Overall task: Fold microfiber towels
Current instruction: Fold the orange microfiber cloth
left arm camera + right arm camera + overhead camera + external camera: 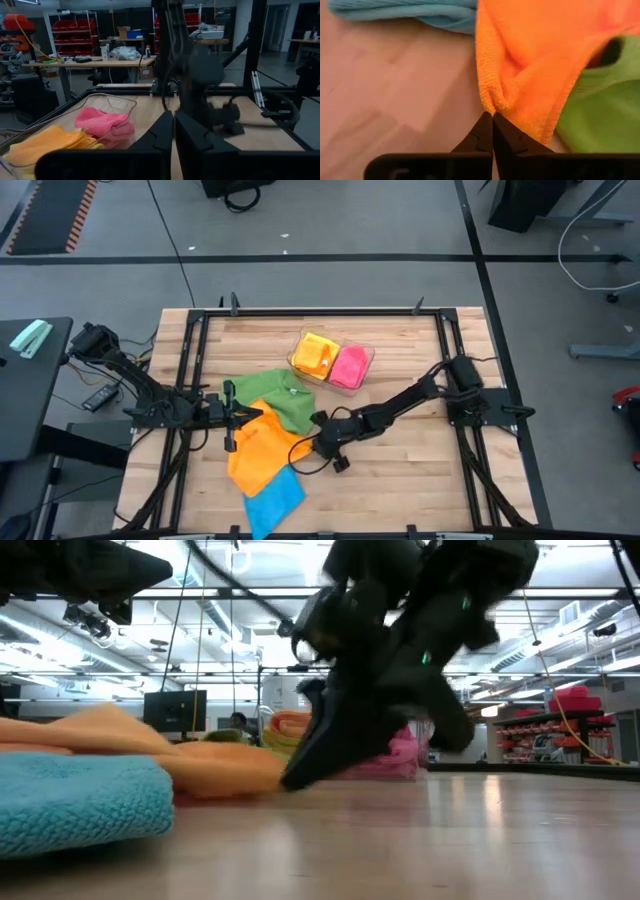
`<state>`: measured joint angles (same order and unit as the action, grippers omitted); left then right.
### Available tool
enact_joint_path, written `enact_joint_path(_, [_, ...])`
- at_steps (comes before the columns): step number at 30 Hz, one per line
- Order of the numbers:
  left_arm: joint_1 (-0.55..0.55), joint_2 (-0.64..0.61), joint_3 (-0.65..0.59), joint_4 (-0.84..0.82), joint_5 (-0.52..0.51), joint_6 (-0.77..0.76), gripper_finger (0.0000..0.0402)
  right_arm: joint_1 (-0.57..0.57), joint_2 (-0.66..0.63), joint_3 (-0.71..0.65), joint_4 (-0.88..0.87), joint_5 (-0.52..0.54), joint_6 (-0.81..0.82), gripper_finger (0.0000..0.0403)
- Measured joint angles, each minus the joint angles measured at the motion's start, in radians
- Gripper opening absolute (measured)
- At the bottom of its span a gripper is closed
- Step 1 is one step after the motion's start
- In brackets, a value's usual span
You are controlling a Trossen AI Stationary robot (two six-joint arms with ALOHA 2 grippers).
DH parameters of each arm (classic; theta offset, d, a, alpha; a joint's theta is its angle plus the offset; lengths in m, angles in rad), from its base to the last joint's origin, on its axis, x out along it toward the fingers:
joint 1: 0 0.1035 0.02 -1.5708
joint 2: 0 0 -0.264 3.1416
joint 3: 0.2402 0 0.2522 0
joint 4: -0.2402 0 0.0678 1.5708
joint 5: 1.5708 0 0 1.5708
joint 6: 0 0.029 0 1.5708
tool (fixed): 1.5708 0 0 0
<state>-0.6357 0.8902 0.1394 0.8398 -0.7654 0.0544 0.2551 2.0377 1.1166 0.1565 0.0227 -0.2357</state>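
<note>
1. Right arm: reaches from the table's 3 o'clock side toward centre, slanting down; right gripper (318,444) low at the table top, fingers pinched together on the orange towel (262,452) at its edge toward 3 o'clock, the cloth puckered at the tips (492,116)
2. Left arm: comes in from 9 o'clock, held level; left gripper (243,416) in the air, well above the orange towel's corner toward 12 o'clock, where it meets the green towel (278,396); fingers (161,131) closed together; whether they hold cloth, cannot tell
3. Orange towel: lies left of centre, one corner toward 6 o'clock over the blue towel (273,500)
4. Green towel: at 12 o'clock of the orange one, partly under it
5. Blue towel: near the table's 6 o'clock edge
6. Tray (369,358): clear plastic, toward 12 o'clock of centre, holding a yellow towel (316,354) and a pink towel (349,366) side by side
7. Table (420,470): pale wood boards inside a black frame
8. Room: grey floor; workbenches (85,62) and racks of red bins (75,32) beyond; ceiling strip lights
</note>
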Motion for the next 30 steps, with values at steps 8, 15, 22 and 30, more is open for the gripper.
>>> enact_joint_path(8, [0.0,0.0,0.0,0.0,0.0,0.0,0.0021,0.061,-0.244,0.0,-0.278,0.284,0.026,0.0004])
enact_joint_path(15, [0.01,0.0,0.0,0.001,0.0,-0.004,0.0019,0.136,-0.456,0.0,-0.357,0.57,-0.008,0.0004])
enact_joint_path(22, [0.052,0.0,0.0,0.005,-0.001,-0.078,0.0024,0.146,-0.742,0.002,-0.35,0.611,-0.106,0.0004])
enact_joint_path(30, [0.063,0.0,0.0,0.008,-0.001,-0.078,0.0017,0.147,-1.023,0.003,-0.413,0.477,-0.018,0.0008])
